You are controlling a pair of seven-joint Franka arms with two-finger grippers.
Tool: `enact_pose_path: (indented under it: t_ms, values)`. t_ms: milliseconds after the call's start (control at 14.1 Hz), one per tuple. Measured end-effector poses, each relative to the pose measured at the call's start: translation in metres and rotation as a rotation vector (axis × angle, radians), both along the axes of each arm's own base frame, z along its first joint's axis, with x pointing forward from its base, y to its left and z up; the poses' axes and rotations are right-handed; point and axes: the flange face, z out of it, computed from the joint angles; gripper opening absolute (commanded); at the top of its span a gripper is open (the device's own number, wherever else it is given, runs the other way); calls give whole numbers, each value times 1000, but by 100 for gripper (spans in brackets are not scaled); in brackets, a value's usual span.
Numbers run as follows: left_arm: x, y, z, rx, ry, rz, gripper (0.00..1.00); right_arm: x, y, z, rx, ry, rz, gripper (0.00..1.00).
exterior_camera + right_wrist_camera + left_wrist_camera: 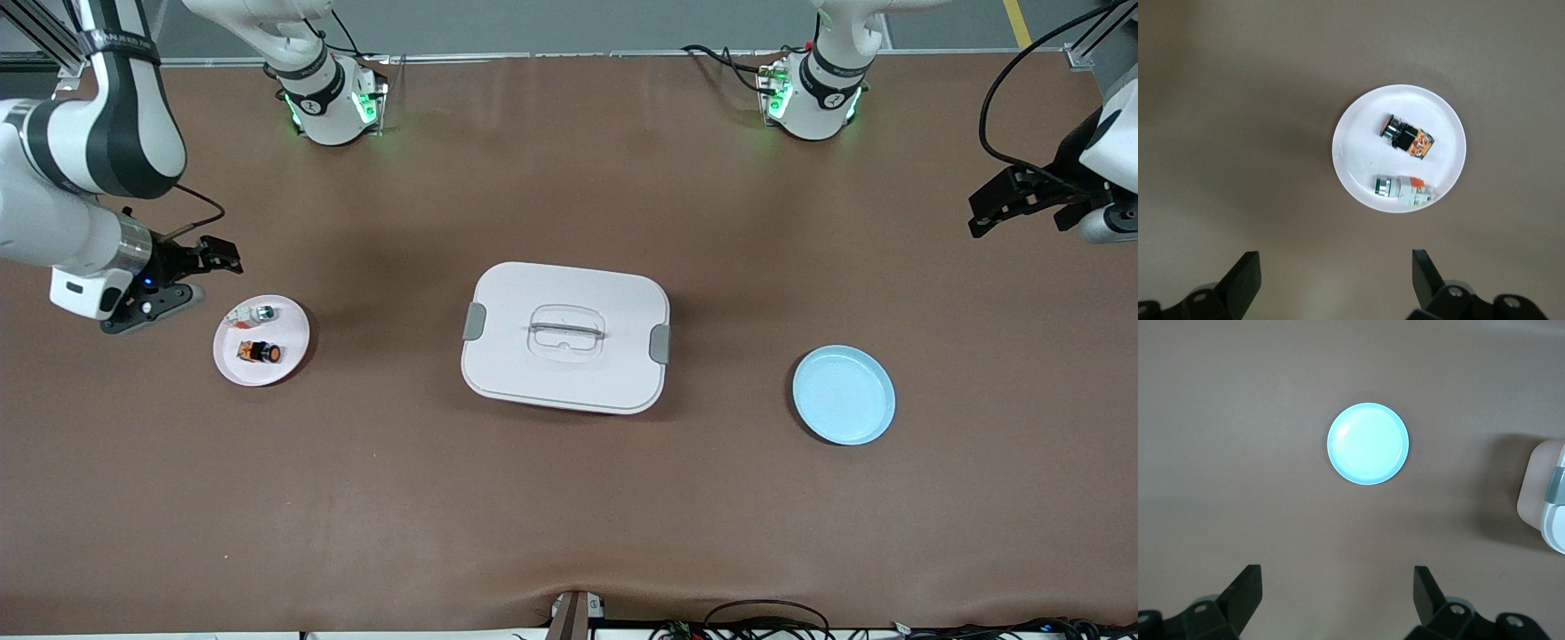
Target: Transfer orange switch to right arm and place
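Observation:
The orange switch (259,352) (1407,135), a tiny black part with an orange cap, lies on a small white plate (293,356) (1345,160) at the right arm's end of the table. My right gripper (200,277) (1335,261) hangs open and empty over bare table just beside that plate. At the left arm's end, my left gripper (1022,209) (1338,577) is also open and empty, over bare table. In its wrist view a light blue plate (1368,443) shows with nothing on it.
A white-and-silver part with a green tip (253,313) (1403,189) shares the small plate with the switch. A white lidded box (565,336) (1546,500) with grey clips sits mid-table. The light blue plate (843,394) lies toward the left arm's end.

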Motion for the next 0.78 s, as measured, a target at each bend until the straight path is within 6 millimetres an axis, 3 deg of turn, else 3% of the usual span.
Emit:
enact_pose_path:
  t_ms: [354,780]
  values:
    - [0,0,0,0,0,0,100,4,3,55,-39,39,-178,100]
    - [0,0,0,0,0,0,100,5,7,68,-58,49,-252,100]
